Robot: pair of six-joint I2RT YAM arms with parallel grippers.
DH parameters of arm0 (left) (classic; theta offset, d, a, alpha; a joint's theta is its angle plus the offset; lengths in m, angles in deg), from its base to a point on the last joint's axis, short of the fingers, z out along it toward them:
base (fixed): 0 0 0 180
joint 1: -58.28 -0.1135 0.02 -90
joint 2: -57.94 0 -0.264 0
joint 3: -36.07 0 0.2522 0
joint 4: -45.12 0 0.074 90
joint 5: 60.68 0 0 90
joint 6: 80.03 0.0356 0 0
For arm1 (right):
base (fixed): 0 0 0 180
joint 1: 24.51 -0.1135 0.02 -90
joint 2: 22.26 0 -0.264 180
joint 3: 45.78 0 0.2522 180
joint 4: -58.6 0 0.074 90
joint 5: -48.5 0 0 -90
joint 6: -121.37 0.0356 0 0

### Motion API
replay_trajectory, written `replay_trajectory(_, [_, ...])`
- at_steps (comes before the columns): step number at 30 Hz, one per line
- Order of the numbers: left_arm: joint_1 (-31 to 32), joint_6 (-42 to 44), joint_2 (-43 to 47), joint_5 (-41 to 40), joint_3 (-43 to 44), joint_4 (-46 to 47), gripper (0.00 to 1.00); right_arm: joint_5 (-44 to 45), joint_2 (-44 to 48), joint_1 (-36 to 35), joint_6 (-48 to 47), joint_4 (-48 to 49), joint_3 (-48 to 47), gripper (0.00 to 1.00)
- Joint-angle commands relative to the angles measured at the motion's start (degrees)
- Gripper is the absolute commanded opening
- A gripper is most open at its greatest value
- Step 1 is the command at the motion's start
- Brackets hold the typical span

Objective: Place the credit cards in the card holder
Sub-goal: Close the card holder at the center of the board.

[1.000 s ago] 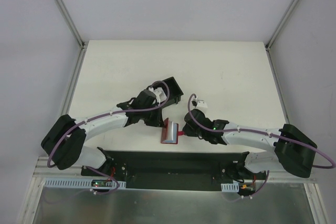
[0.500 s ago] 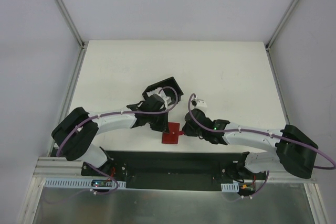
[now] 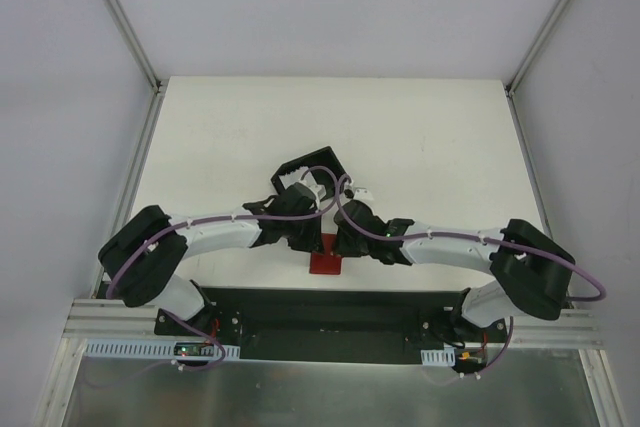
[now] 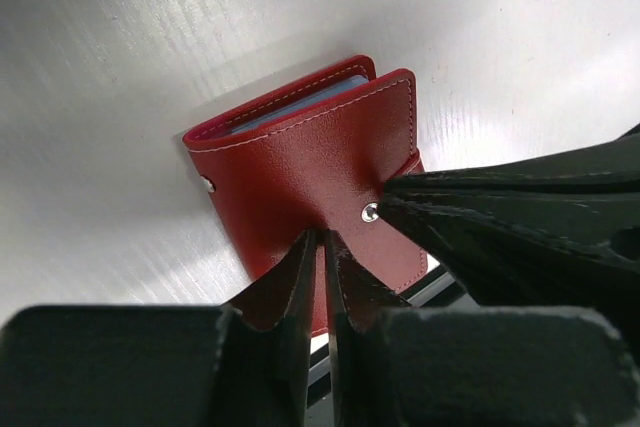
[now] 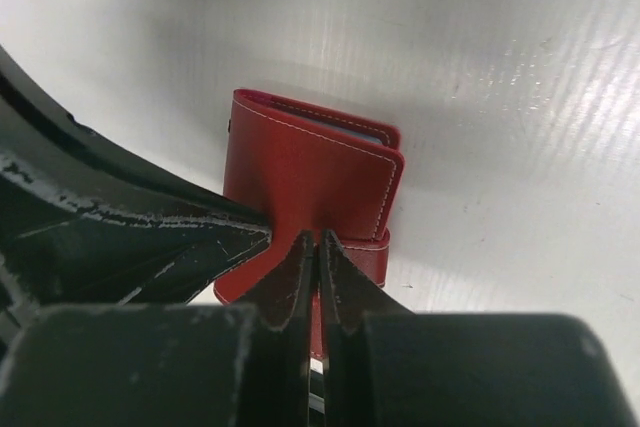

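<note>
I have the card holder (image 3: pixel 325 264) lying folded on the bench (image 3: pixel 420 137), close to the near edge and midway between my two arms. My left end effector (image 4: pixel 322 237) reaches onto its top cover from the left, my right end effector (image 5: pixel 312 237) from the right, with their tips just beside each other. The open-sided box (image 3: pixel 310 169) sits behind the card holder, further back on the bench.

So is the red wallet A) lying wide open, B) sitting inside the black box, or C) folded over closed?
C: the red wallet lies folded closed on the white table, one cover flat on top of the other.
</note>
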Motion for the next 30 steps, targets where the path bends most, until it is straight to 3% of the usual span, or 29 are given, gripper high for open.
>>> replay_trajectory(1, [0.77, -0.96, 2.08, -4.91, -2.23, -1.18, 0.09, -2.81, -1.81, -0.24, 0.19, 3.38, -2.76, 0.06])
replay_trajectory(9, [0.77, -2.36, 5.33, -6.84, -4.25, -1.27, 0.18, -3.95, 2.66, 1.42, -1.39, 6.18, 0.14, 0.35])
replay_trajectory(15, [0.77, -1.92, 5.07, -6.32, -3.99, -1.19, 0.18, -2.90, 10.74, 2.30, -3.94, 6.46, 3.21, 0.39])
replay_trajectory(25, [0.86, 1.24, 8.50, -4.04, -4.52, -1.18, 0.29, -3.68, 15.24, 4.24, 1.06, 4.51, 9.98, 0.12])
replay_trajectory(30, [1.39, 2.47, 8.15, -3.24, -5.48, -0.75, 0.34, -4.92, 14.10, 4.24, 0.98, 4.61, 9.81, 0.08])
